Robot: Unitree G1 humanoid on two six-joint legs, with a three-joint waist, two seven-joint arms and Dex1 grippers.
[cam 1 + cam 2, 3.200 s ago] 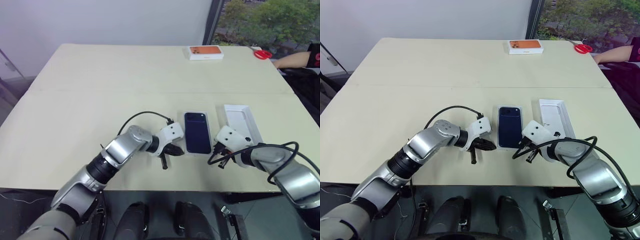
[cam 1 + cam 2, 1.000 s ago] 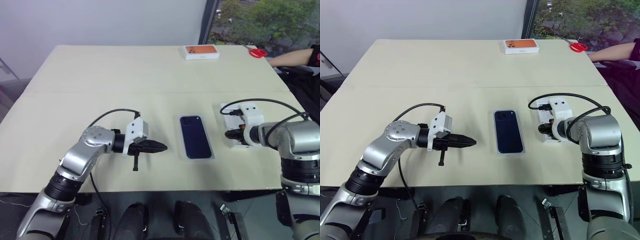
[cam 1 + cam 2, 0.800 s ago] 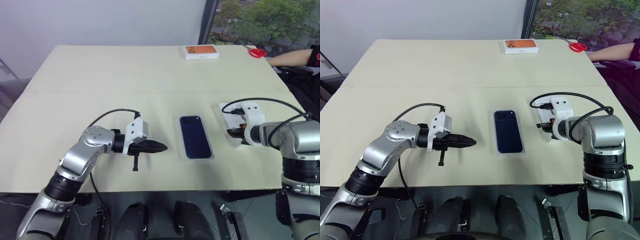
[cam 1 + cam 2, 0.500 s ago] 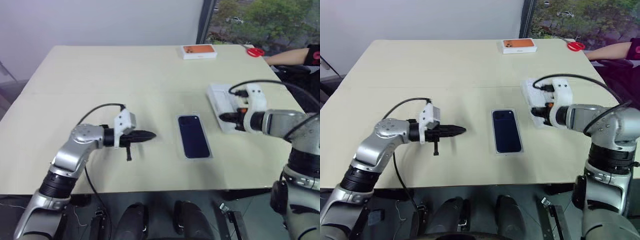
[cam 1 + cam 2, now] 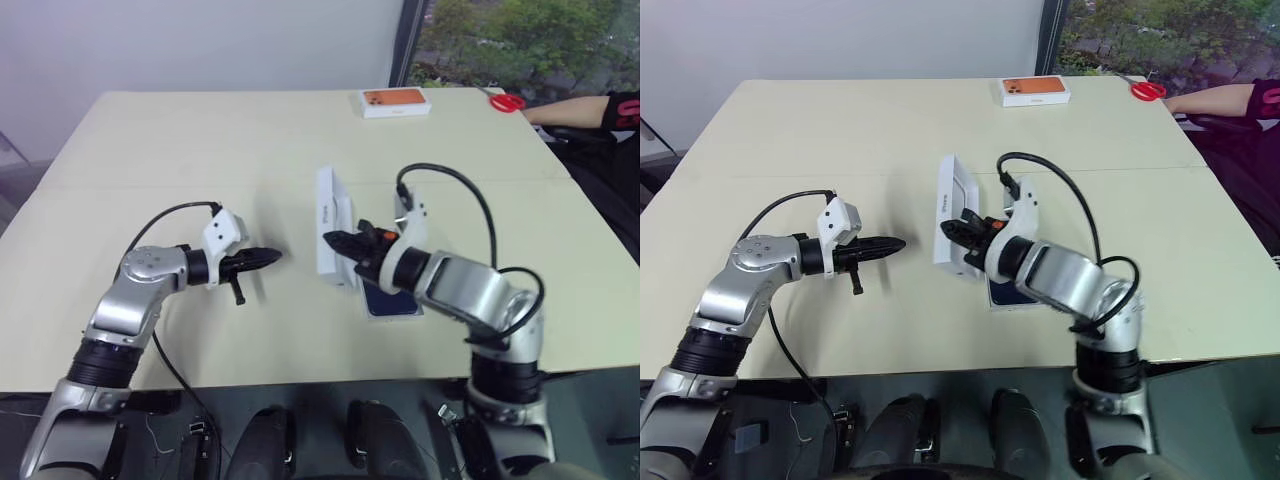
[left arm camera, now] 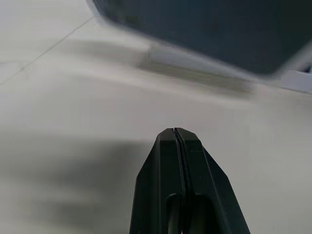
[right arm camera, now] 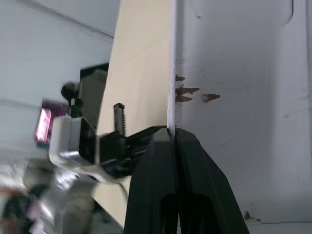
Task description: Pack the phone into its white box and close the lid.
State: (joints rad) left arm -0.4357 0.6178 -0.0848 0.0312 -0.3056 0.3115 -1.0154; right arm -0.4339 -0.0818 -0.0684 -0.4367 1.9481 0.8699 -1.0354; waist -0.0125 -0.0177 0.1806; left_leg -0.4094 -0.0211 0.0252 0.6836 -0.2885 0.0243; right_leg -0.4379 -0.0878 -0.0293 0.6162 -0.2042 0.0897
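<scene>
While the head views look down on a beige table [image 5: 150,150], the right gripper [image 5: 335,243] pinches the lid [image 5: 334,225] on edge above the phone [image 5: 385,303] mid-table. Left gripper [image 5: 268,257], pressed together, hovers nearby. Left wrist view: fingers [image 6: 176,141] meet. Right wrist view: fingers [image 7: 163,146] clamp the lid's wall.

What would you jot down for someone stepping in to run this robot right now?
Right end effector: shut on the lid's wall, holding it on edge above the table, just left of the phone.
Left end effector: shut, empty, hovering left of the lid.
Phone: already lying in the white box, mostly hidden behind the right arm.
Done: phone packed, lid picked up.
Left: lay the lid over the box and press it closed.
</scene>
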